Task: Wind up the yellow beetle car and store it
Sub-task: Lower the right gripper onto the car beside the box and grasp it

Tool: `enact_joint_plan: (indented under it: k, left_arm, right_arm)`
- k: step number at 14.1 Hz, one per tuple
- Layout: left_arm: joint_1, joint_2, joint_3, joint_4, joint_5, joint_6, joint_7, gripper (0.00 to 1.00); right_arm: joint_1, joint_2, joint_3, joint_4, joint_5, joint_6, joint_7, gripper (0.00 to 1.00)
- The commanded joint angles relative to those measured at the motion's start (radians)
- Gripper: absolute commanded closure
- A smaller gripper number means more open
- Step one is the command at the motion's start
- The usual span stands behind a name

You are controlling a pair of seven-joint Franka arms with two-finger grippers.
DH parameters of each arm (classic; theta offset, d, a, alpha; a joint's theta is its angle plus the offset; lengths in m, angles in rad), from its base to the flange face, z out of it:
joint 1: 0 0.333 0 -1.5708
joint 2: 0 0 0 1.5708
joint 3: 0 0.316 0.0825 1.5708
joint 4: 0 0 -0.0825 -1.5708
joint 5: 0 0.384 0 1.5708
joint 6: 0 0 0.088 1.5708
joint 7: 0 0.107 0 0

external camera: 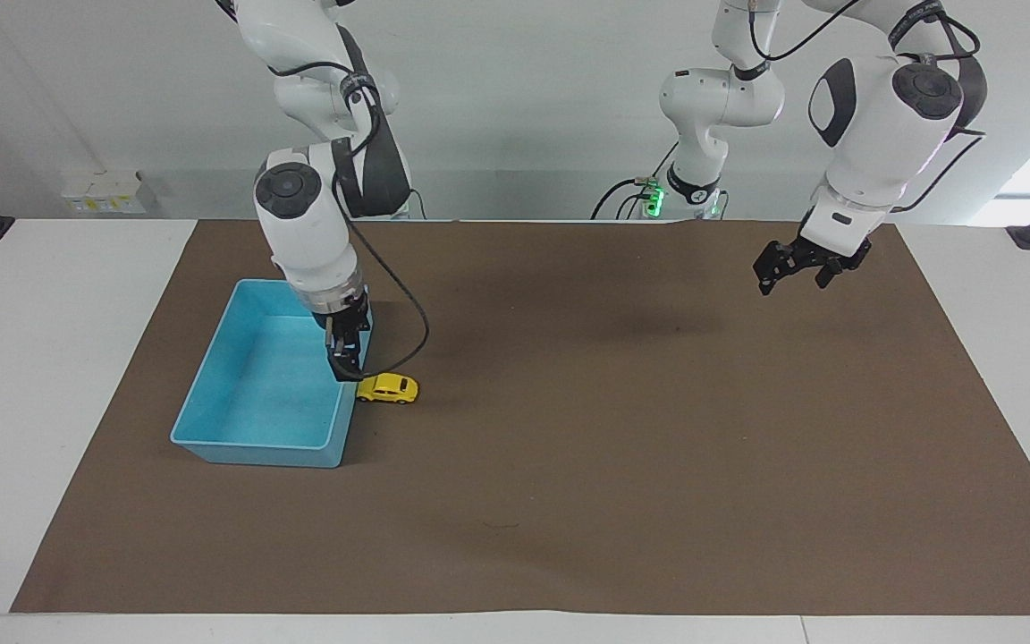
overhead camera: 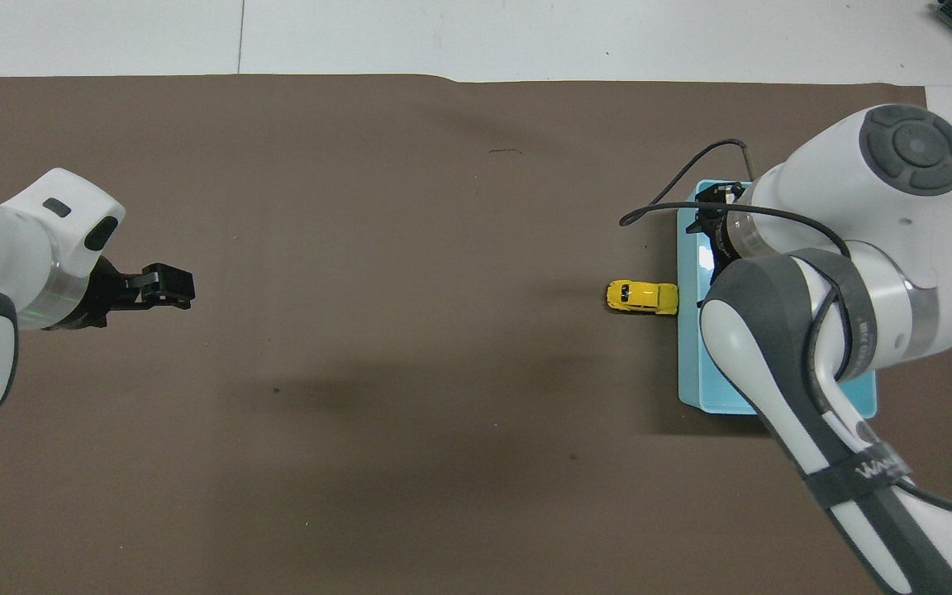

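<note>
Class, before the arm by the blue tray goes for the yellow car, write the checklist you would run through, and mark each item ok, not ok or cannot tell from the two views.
1. Car stands on its wheels on the mat, beside the tray: ok.
2. Nothing lies on the car or blocks it from above: ok.
3. Right gripper open and empty: ok.
4. Right gripper centred over the car: not ok; it hangs over the tray's wall nearest the car.
5. Left gripper open, waiting over bare mat toward its own end: ok.
6. Car touching the tray wall: cannot tell.
</note>
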Motion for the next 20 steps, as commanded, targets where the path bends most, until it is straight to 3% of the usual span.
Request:
enact_joint_plan:
  k: [1,7,10,16,17,18,19,20]
  left_arm:
    - [0.036,-0.038,-0.010,-0.013,0.003,-0.036,0.108,0.00]
    - [0.027,0.011,-0.013,0.137,0.017,-0.061,0.191,0.00]
    - [0.024,0.012,-0.017,0.205,0.005,-0.127,0.179,0.00]
    - [0.025,-0.002,-0.018,0.195,-0.014,-0.147,0.087,0.00]
    - [0.025,-0.004,-0.018,0.191,-0.014,-0.147,0.088,0.00]
    - [0.025,-0.004,-0.018,0.191,-0.014,-0.150,0.090,0.00]
    - [0.025,-0.005,-0.018,0.191,-0.014,-0.151,0.097,0.00]
    - [0.027,-0.005,-0.018,0.191,-0.014,-0.150,0.114,0.00]
  right_arm:
    - [0.023,0.030,0.007,-0.034,-0.023,0.103,0.085,0.00]
    - [0.098,0.072,0.005,-0.124,-0.219,0.224,0.216,0.00]
    - [0.101,0.087,0.003,-0.155,-0.302,0.228,0.265,0.00]
    - [0.078,0.101,0.005,-0.192,-0.350,0.263,0.320,0.00]
    - [0.077,0.101,0.005,-0.194,-0.350,0.264,0.322,0.10]
    - [0.075,0.101,0.005,-0.194,-0.350,0.266,0.323,0.43]
    - [0.075,0.102,0.006,-0.192,-0.348,0.270,0.323,0.86]
    - [0.078,0.107,0.007,-0.183,-0.345,0.269,0.320,1.00]
